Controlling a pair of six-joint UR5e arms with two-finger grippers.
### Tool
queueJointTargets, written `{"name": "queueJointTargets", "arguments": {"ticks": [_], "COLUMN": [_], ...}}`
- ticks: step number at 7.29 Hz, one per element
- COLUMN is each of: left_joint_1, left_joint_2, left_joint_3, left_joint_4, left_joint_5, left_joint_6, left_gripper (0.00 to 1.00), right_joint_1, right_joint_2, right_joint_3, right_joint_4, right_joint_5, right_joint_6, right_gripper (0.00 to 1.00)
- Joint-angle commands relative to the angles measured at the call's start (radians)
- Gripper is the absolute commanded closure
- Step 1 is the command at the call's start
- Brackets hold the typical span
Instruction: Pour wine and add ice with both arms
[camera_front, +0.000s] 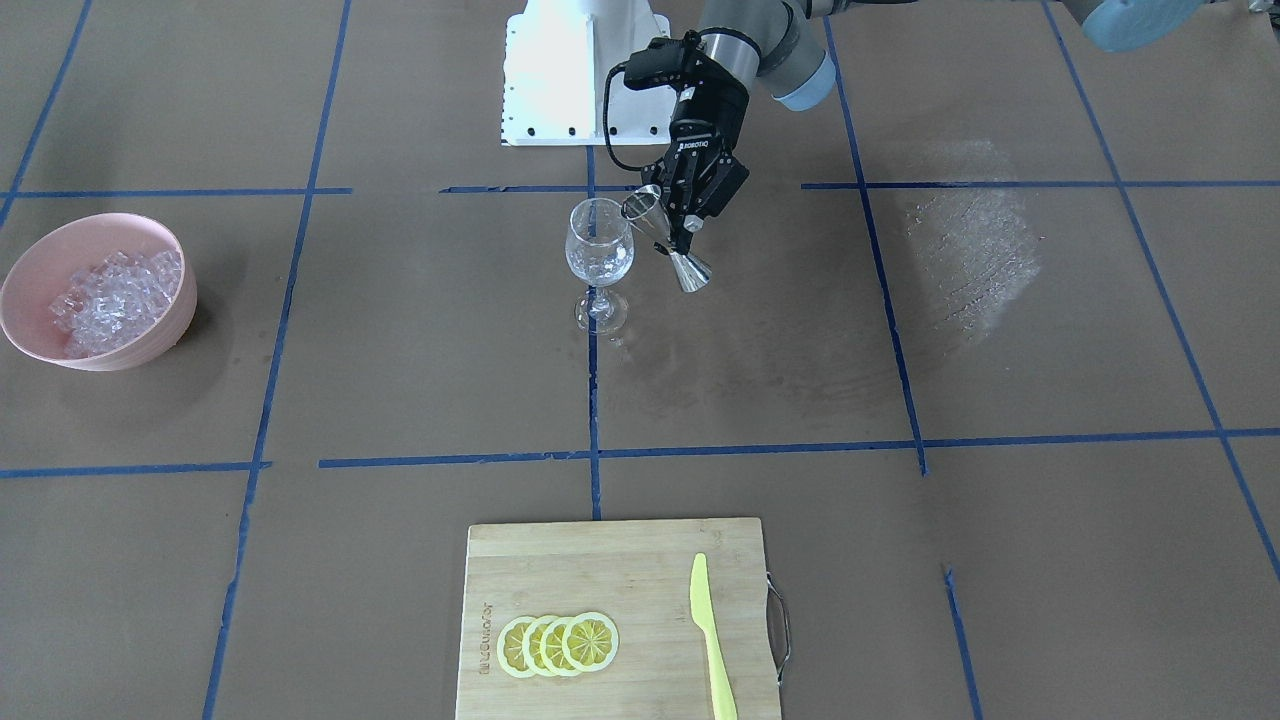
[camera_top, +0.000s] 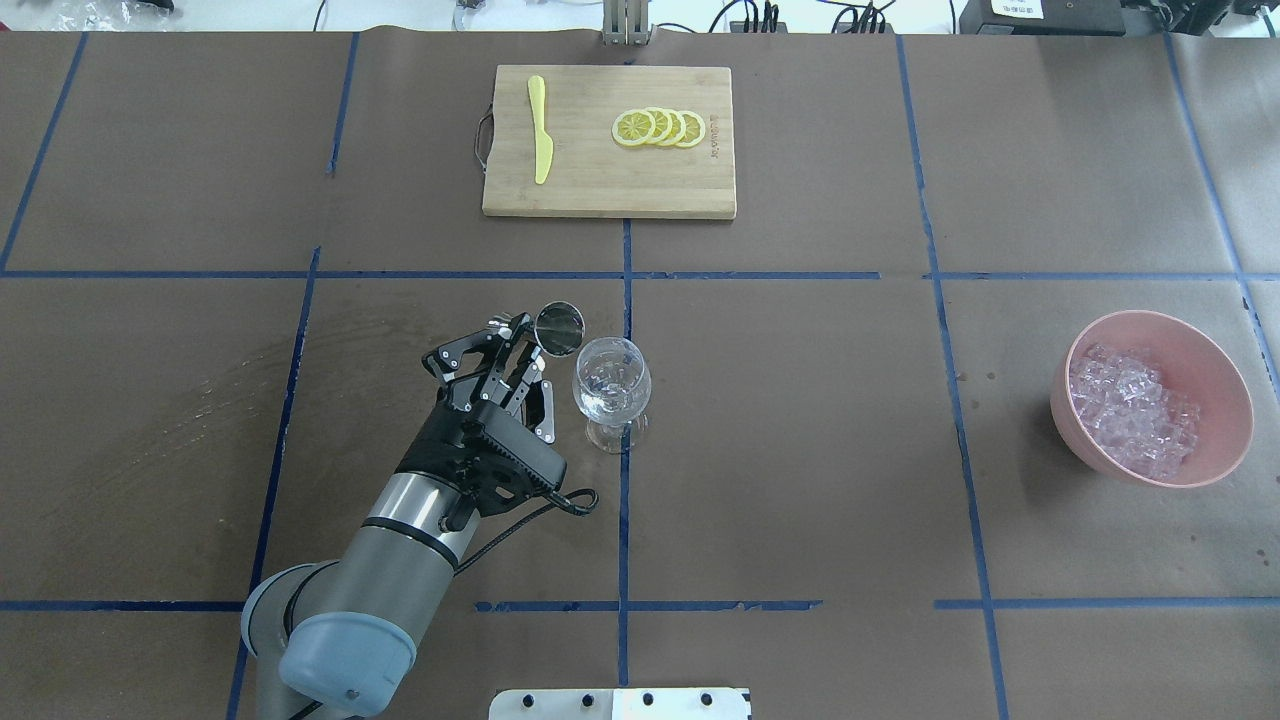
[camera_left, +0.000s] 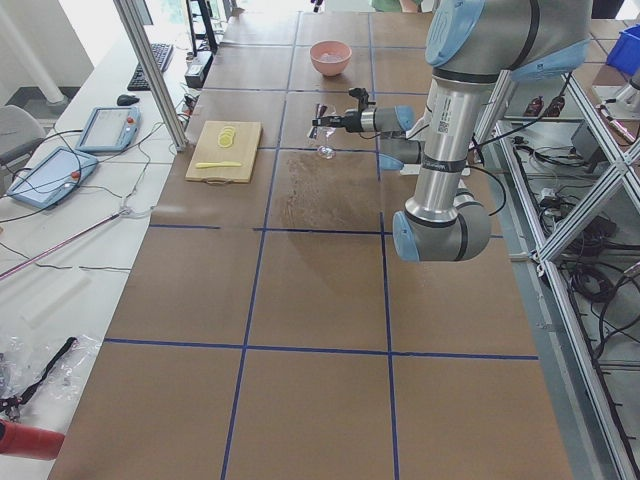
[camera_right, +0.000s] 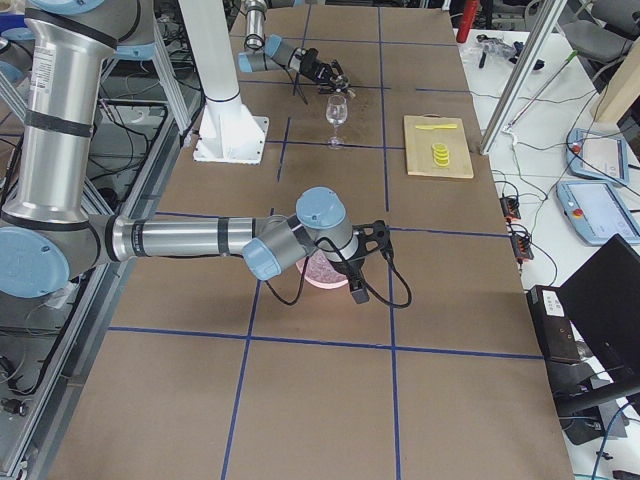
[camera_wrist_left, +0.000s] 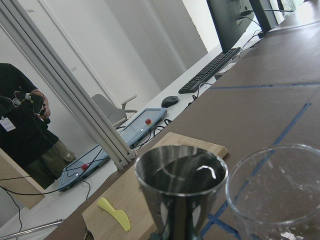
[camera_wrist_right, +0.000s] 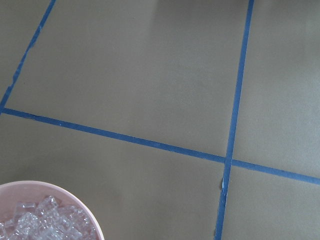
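Pink bowl (camera_top: 1215, 372), clear whitish ice (camera_top: 1130, 412)

Ice (camera_top: 1135, 415): clear cubes heaped in pink bowl (camera_top: 1215, 400), well apart from left fingers (camera_top: 508, 346) clamping a tilted jigger (camera_top: 559, 328).

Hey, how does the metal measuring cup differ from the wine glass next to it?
The measuring cup is opaque metal, a double cone; the wine glass is clear, a bowl on a stem. The measuring cup hangs tilted above the table in the left tool; the wine glass stands upright on it. Both are open-topped vessels, side by side.
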Motion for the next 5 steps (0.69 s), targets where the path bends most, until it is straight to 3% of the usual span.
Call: {"name": "queueJointTargets", "arguments": {"ticks": [1,5], "left_joint_1": [0.007,0.03], "left_joint_2": [-0.035,-0.052], "left_joint_3": [0.008,0.014], "left_joint_4": [0.003,0.007], "left_joint_5": [0.071,0.149], "left_joint_6": [0.198,0.424], "left_gripper": [1.0,1.0], "right_joint_1": [0.0,0.0], "right_joint_2": [-0.001,-0.001], "right_joint_3": [-0.003,-0.012], "right_joint_4": [-0.002,-0.003], "right_joint_5": [-0.001,-0.002], "right_joint_6": [0.001,0.047], "right_gripper": [0.0,0.0]}}
